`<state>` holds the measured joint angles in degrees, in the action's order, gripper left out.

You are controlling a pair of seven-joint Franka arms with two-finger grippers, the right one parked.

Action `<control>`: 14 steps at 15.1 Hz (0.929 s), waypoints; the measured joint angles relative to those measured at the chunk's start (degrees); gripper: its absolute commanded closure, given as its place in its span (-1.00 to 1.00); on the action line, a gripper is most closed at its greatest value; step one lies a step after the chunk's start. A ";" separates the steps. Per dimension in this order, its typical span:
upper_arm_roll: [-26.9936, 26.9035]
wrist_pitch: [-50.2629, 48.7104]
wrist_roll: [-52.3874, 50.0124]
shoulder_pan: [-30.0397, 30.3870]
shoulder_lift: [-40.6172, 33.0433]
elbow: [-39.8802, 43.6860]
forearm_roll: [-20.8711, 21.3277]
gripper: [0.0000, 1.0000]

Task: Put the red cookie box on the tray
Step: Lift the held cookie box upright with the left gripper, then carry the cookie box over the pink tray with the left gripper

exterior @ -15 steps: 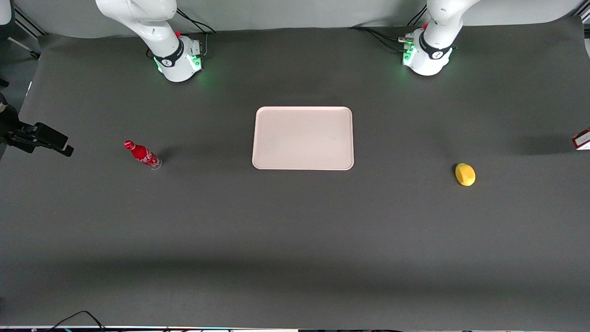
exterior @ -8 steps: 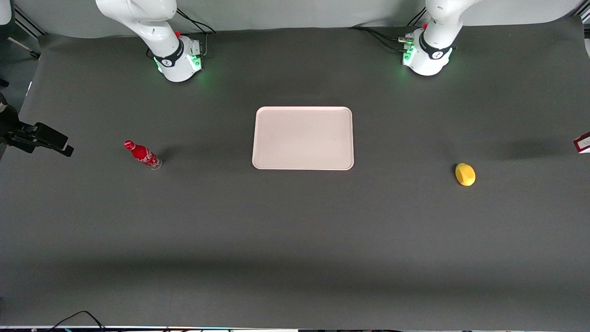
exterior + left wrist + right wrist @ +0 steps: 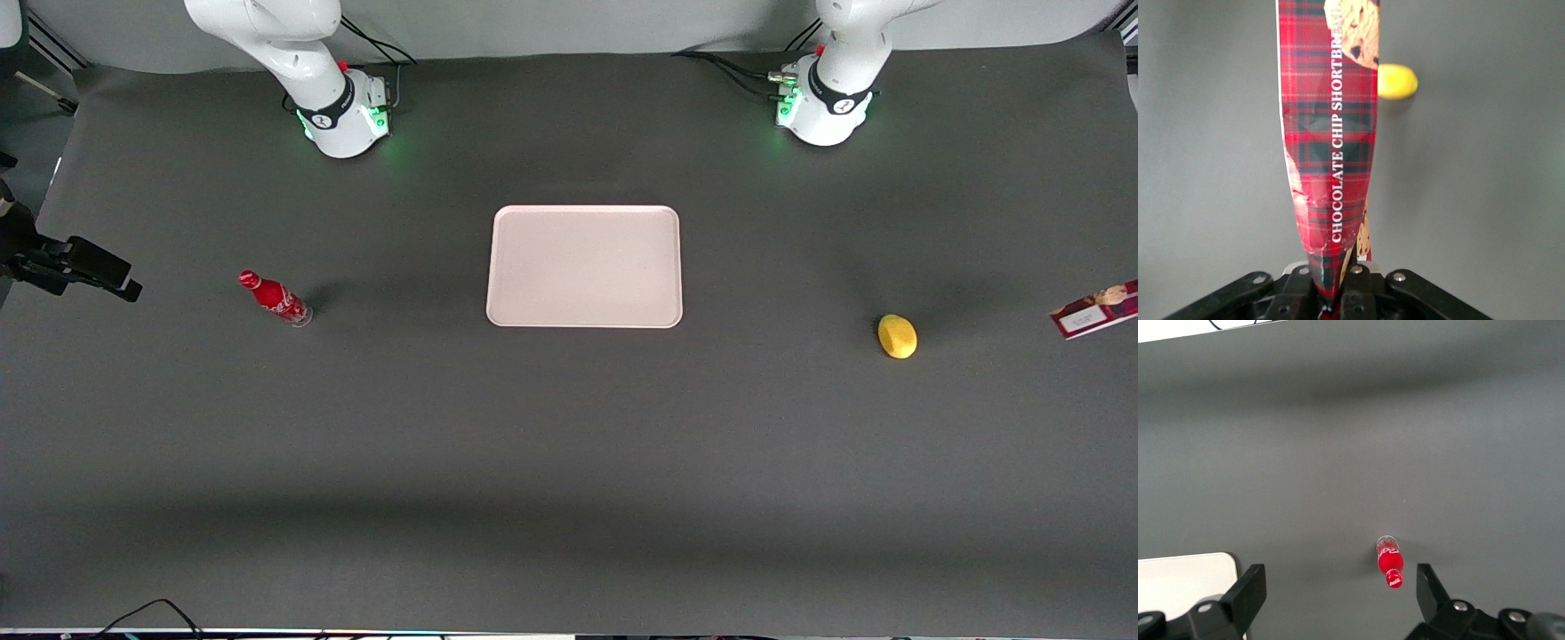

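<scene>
I'm carrying the red cookie box (image 3: 1329,153) clenched by one crumpled end in the gripper (image 3: 1328,293), out at the working arm's end, well apart from the tray (image 3: 584,266). It's dangling, so it might slip or swing.

Red cookie box (image 3: 1331,160) — tartan carton, one end pinched in gripper (image 3: 1328,293); tray (image 3: 584,266) — flat mid-table, well apart.
</scene>
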<state>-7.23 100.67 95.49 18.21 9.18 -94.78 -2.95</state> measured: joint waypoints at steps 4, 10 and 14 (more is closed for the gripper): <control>0.64 -3.94 -20.65 -7.93 -1.62 0.01 0.41 1.00; 10.53 -8.22 -55.91 -13.17 -3.49 0.00 1.43 1.00; 19.63 -9.35 -81.12 -14.75 -3.77 -0.01 1.50 1.00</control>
<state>12.40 91.32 14.37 3.46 5.40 -94.79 -1.46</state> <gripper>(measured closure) 0.881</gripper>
